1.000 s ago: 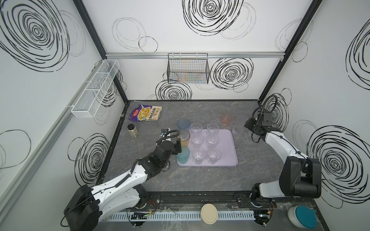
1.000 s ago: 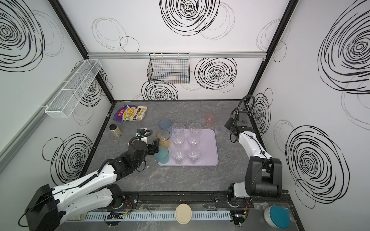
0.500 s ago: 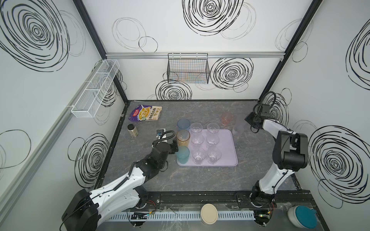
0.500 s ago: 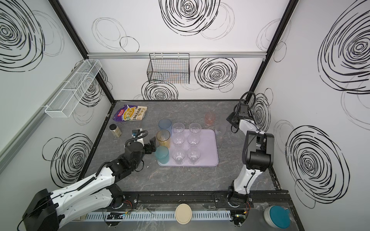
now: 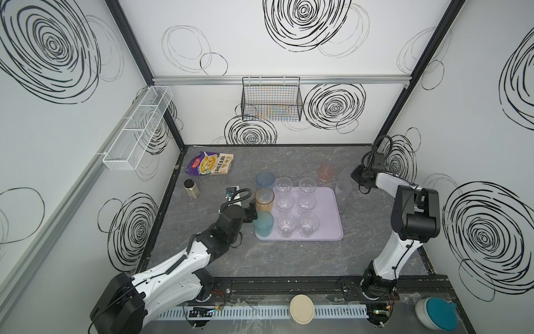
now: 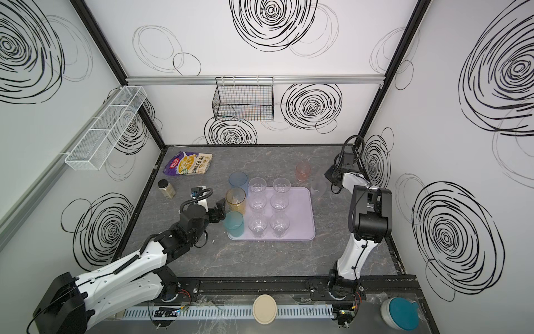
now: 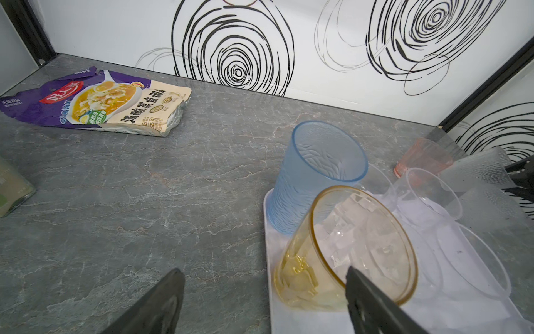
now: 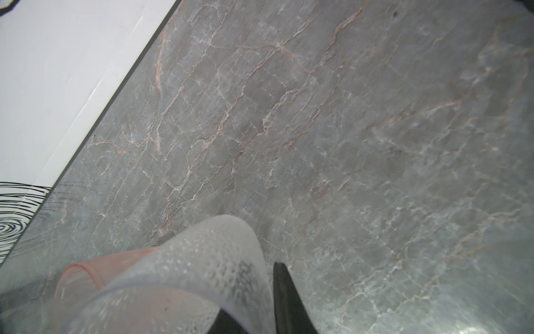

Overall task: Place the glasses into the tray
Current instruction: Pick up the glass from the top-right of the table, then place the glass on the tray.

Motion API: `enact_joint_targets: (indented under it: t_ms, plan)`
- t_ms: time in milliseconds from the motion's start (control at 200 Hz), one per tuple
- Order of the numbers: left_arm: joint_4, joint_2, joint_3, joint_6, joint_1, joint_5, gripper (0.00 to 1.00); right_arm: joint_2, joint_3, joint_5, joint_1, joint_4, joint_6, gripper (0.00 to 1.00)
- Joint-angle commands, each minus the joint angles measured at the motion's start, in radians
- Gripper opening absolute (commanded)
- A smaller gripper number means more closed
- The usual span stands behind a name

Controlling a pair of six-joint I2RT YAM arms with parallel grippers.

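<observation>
The lavender tray [image 5: 329, 214] [image 6: 302, 214] lies mid-table and holds several short clear glasses [image 5: 294, 208]. Along its left edge stand the blue glass [image 5: 264, 180] [image 7: 315, 173], the amber glass [image 5: 264, 199] [image 7: 346, 254] and the teal glass [image 5: 263, 224]. My left gripper [image 5: 251, 214] [image 7: 263, 271] is open just left of the amber glass and holds nothing. A pink glass [image 5: 326, 172] [image 8: 86, 271] stands on the table behind the tray. Beside it, my right gripper [image 5: 354, 176] [image 8: 260, 269] is shut on the wall of a tilted frosted glass [image 5: 344, 183] [image 8: 202, 260].
A purple snack packet [image 5: 210, 164] and a small dark-lidded jar [image 5: 191, 188] lie at the table's back left. A black wire basket [image 5: 271, 101] hangs on the back wall. On the left wall is a white mesh rack [image 5: 138, 130].
My right gripper has closed on the frosted glass's wall while its arm folded up near the right wall. The left gripper drew back a little from the amber glass, still open.
</observation>
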Motion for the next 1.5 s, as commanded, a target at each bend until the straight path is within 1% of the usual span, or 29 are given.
enact_joint_targets:
  t_ms: [0, 185, 320, 385, 455, 545, 625, 805, 956, 1056, 1206, 1371, 1496]
  plan:
    - [0.058, 0.002, -0.009, 0.0, 0.01, 0.007, 0.9, -0.053, 0.009, 0.041, 0.006, -0.007, -0.008, 0.14]
    - [0.049, -0.014, -0.01, 0.007, 0.013, -0.009, 0.9, -0.131, 0.025, 0.078, 0.016, -0.042, -0.018, 0.11]
    - [0.047, -0.03, -0.012, 0.014, 0.019, -0.023, 0.9, -0.218, 0.062, 0.129, 0.051, -0.101, -0.042, 0.11]
    - [0.047, -0.039, -0.014, 0.016, 0.022, -0.028, 0.9, -0.264, 0.09, 0.173, 0.093, -0.143, -0.064, 0.1]
    - [0.05, -0.042, -0.019, 0.016, 0.022, -0.033, 0.9, -0.315, 0.098, 0.222, 0.164, -0.178, -0.103, 0.1]
    - [0.054, -0.045, -0.023, 0.019, 0.024, -0.037, 0.9, -0.382, 0.049, 0.282, 0.268, -0.186, -0.179, 0.1]
    - [0.054, -0.041, -0.022, 0.019, 0.024, -0.036, 0.9, -0.415, 0.008, 0.29, 0.324, -0.216, -0.217, 0.09]
    - [0.064, -0.022, -0.022, 0.016, 0.024, -0.023, 0.9, -0.382, 0.005, 0.234, 0.377, -0.342, -0.285, 0.09]
    - [0.057, -0.021, -0.029, 0.018, 0.022, -0.029, 0.9, -0.327, -0.041, 0.235, 0.403, -0.359, -0.289, 0.08]
    - [0.065, -0.016, -0.031, 0.022, 0.021, -0.023, 0.9, -0.262, -0.009, 0.216, 0.409, -0.392, -0.284, 0.08]
    - [0.065, -0.003, -0.024, 0.028, 0.022, -0.021, 0.89, -0.143, 0.049, 0.268, 0.43, -0.461, -0.28, 0.08]
    - [0.073, 0.001, -0.033, 0.025, 0.022, -0.015, 0.89, -0.128, 0.049, 0.313, 0.436, -0.455, -0.275, 0.07]
    - [0.078, 0.006, -0.034, 0.025, 0.022, -0.01, 0.89, -0.1, 0.079, 0.34, 0.438, -0.491, -0.281, 0.07]
